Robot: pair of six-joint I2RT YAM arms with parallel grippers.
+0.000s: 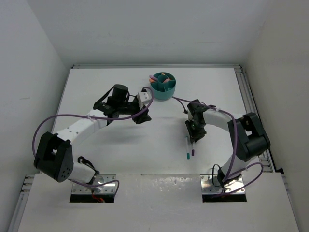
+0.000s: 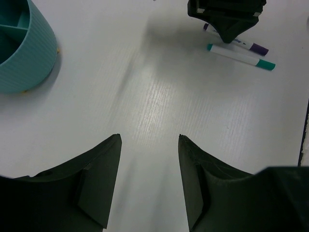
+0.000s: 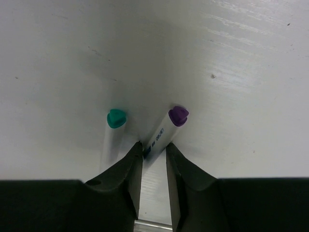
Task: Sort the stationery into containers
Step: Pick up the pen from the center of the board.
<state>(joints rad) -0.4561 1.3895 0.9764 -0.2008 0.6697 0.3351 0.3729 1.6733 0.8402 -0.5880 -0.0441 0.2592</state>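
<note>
Purple-tipped pen (image 3: 165, 129) lies on the table (image 1: 145, 154), pinched between the right gripper's (image 3: 154, 144) jaws, with the teal-tipped pen (image 3: 115, 128) just beside it. Left gripper (image 2: 149, 137) hangs open and empty near the teal cup (image 1: 162, 87).

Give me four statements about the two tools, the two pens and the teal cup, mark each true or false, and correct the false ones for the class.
1. The left tool grips a pen. False: its jaws stand open with nothing between them, above the bare table.
2. The right tool has its fingers on either side of the purple-ended pen. True.
3. The teal-ended pen lies inside the teal cup. False: it lies on the table, right beside the purple-ended pen.
4. The teal cup has inner dividers and already has some small items in it. True.
</note>
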